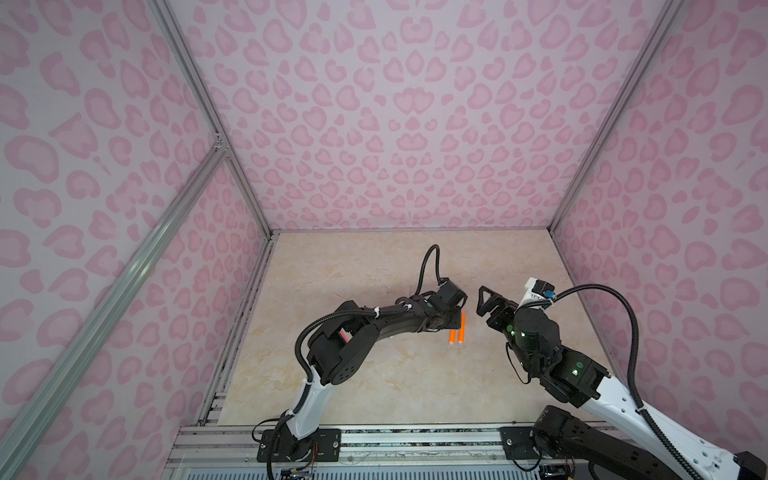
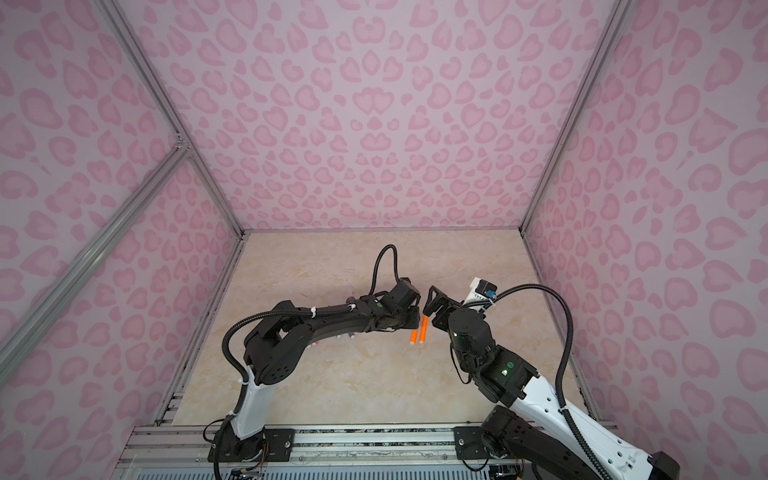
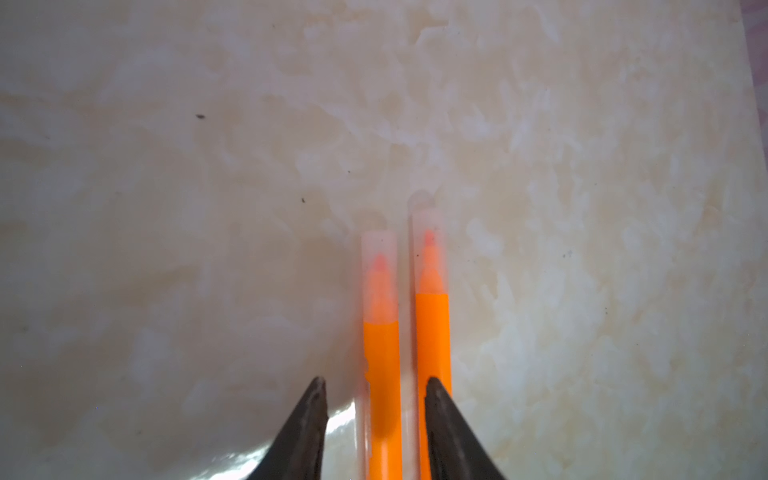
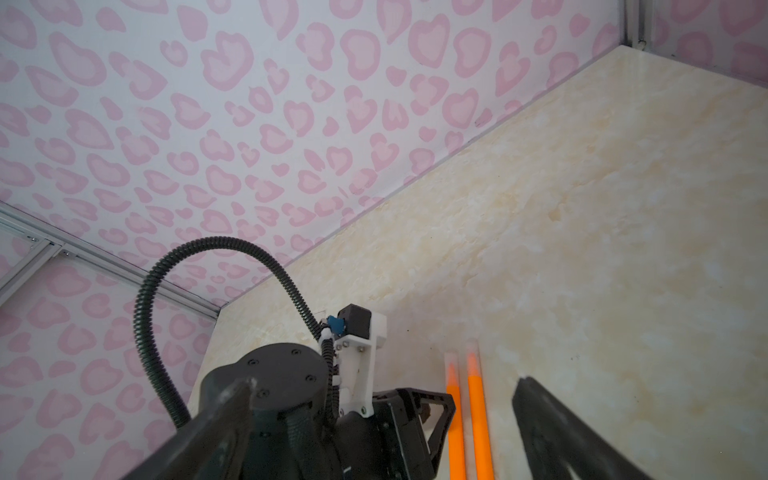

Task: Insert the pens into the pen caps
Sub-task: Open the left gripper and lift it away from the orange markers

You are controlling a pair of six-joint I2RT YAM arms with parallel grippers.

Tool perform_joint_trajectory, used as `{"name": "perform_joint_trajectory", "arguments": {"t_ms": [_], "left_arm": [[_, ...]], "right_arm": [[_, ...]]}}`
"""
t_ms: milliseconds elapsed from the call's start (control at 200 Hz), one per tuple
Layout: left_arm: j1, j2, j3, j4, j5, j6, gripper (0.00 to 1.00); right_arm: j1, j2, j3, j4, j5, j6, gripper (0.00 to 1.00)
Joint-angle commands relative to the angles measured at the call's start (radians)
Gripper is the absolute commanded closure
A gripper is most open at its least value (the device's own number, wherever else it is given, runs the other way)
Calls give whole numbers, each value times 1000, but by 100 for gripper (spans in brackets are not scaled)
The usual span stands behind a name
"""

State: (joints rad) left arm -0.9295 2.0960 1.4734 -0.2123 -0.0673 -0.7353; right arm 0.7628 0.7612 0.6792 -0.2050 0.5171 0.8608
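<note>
Two orange pens [image 3: 382,365] [image 3: 434,328] lie side by side on the beige table, seen in both top views [image 1: 461,328] [image 2: 424,330]. Each tip sits inside a clear pen cap [image 3: 378,257] [image 3: 430,232]. My left gripper [image 3: 375,384] hovers low over them, open partway. One pen lies between its fingers with a gap on one side, and the other finger overlaps the second pen. My right gripper [image 1: 490,305] stands wide open just right of the pens, holding nothing. More pens [image 2: 347,336] are mostly hidden under the left arm.
The left arm's forearm and cable loop [image 1: 428,262] stretch across the table's middle. The two grippers are close together near the pens. Pink patterned walls [image 1: 407,124] close in the back and both sides. A metal rail [image 1: 415,440] runs along the front edge.
</note>
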Motion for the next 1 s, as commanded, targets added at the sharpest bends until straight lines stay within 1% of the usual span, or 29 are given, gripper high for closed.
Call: {"name": "perform_joint_trajectory", "arguments": {"t_ms": [0, 65, 105, 220, 260, 300, 335, 350, 370, 390, 415, 450, 480, 495, 515, 540, 575, 615, 630, 690, 705, 735, 750, 815, 880, 950, 1000], "left_arm": [[0, -156, -63, 8, -122, 30, 58], [-1, -262, -121, 8, -186, 32, 56], [0, -336, -195, 8, -237, 22, 56], [1, -564, -365, -11, -393, -59, 53], [1, -635, -400, -53, -456, -95, 47], [1, -700, -426, -89, -521, -120, 35], [1, -757, -453, -104, -574, -132, 22], [2, -782, -468, -104, -589, -127, 16], [1, -815, -489, -91, -609, -113, 10], [1, -848, -516, -70, -636, -87, 7], [-1, -890, -550, -39, -676, -59, 7], [-2, -945, -597, -25, -764, -47, 6], [0, -990, -627, -50, -837, -76, 0], [2, -1014, -639, -70, -866, -103, 3], [5, -1046, -659, -82, -885, -135, 4], [8, -1083, -690, -56, -870, -128, 4], [16, -1137, -734, 10, -825, -51, 4], [19, -1180, -765, 33, -833, -14, 4], [22, -1192, -767, 15, -848, -26, 4], [41, -1218, -758, -107, -894, -152, 4], [49, -1222, -758, -123, -886, -170, 5], [67, -1222, -761, -139, -853, -190, 0], [77, -1220, -762, -143, -831, -201, 1], [121, -1182, -756, -165, -729, -261, 3], [155, -1114, -729, -190, -631, -300, 8], [168, -1025, -684, -223, -579, -312, 8], [169, -967, -654, -254, -563, -318, 5]], "right_arm": [[0, 16, -15, 72, -29, -64, 2], [0, 27, -18, 96, -52, -95, 1], [0, 31, -25, 125, -66, -116, 1], [-1, 40, -47, 189, -107, -161, 1], [-1, 44, -43, 190, -112, -168, 1], [-2, 48, -42, 190, -113, -172, 1], [-1, 54, -41, 191, -117, -174, 1], [-1, 57, -40, 193, -118, -174, 1], [0, 60, -39, 192, -123, -175, 1], [-2, 64, -38, 196, -129, -179, 1], [-1, 71, -38, 203, -139, -184, 1], [0, 77, -37, 209, -152, -191, 1], [0, 86, -35, 209, -158, -196, 1], [0, 91, -33, 208, -159, -196, 2], [0, 96, -31, 208, -160, -197, 1], [-1, 103, -29, 208, -162, -197, 1], [0, 116, -27, 213, -168, -198, 1], [-1, 134, -23, 217, -179, -198, 1], [0, 139, -22, 219, -184, -201, 1], [-1, 169, -6, 215, -212, -204, 1], [0, 177, -1, 211, -215, -204, 2], [0, 192, 9, 203, -221, -200, 1], [0, 200, 14, 200, -222, -200, 1], [0, 230, 36, 179, -223, -190, 1], [0, 248, 46, 174, -229, -187, 1], [0, 255, 52, 171, -230, -184, 1], [-1, 257, 48, 169, -221, -178, 1]]}}
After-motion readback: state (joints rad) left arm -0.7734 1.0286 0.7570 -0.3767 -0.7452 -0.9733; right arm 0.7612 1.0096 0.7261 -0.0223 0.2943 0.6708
